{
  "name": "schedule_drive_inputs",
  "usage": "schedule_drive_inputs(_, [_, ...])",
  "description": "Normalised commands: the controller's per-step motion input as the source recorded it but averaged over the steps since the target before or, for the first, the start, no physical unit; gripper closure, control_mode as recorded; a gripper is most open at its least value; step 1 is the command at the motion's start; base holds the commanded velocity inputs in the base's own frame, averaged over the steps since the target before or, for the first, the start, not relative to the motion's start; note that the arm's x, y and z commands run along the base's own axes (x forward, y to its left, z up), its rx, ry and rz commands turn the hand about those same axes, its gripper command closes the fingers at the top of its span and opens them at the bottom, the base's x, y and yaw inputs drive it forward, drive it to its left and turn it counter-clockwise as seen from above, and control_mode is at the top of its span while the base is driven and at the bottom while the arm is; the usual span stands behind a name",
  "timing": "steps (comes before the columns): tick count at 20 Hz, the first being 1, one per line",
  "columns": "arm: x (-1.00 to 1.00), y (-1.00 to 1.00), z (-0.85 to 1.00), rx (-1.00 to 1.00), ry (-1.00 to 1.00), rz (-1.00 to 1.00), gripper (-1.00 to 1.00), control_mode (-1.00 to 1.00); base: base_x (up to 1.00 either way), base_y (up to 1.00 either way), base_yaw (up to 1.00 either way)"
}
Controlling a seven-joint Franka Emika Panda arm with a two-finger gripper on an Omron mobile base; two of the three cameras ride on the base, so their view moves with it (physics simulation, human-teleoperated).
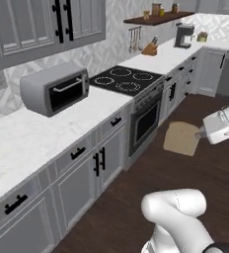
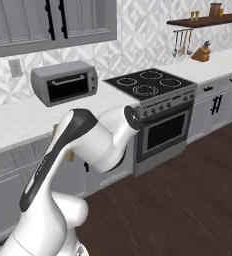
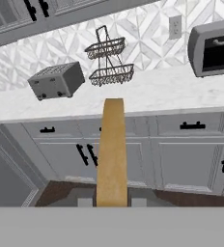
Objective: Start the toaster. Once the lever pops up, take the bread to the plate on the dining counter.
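Bread is already out of the toaster, so judging by that we're in the carry-it-to-the-plate part.

Biggest thing around is the long white marble-look worktop [image 1: 32, 133] on grey cabinets. On it sit a grey toaster oven [image 1: 56, 89] and, further along in the hand view, the boxy grey metal four-slot toaster [image 3: 56, 81] beside an empty two-tier wire rack [image 3: 109, 60]. The toaster's slots look empty from here, too small to be sure.

The white arm's two-finger gripper [image 1: 201, 134] is out over the dark wood floor [image 1: 185, 183], clamped on the tan-brown slice of bread [image 1: 181, 138]. The slice sticks straight out ahead of the fingers, long axis in line with the hand, edge-on in the hand view and pointing at the cabinets.

No plate or dining counter anywhere I can spot, so my guess is the base has to turn away from this wall first.
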Motion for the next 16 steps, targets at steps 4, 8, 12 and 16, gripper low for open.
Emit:
schedule_drive_inputs(4, [0.00,0.00,0.00,0.00,0.00,0.00,1.00,1.00,0.93,-0.29,-0.25])
schedule_drive_inputs(8, [0.00,0.00,0.00,0.00,0.00,0.00,1.00,1.00,0.86,-0.18,-0.31])
schedule_drive_inputs(12, [0.00,0.00,0.00,0.00,0.00,0.00,1.00,1.00,0.84,-0.23,-0.38])
schedule_drive_inputs(16, [0.00,0.00,0.00,0.00,0.00,0.00,1.00,1.00,0.69,-0.05,-0.45])
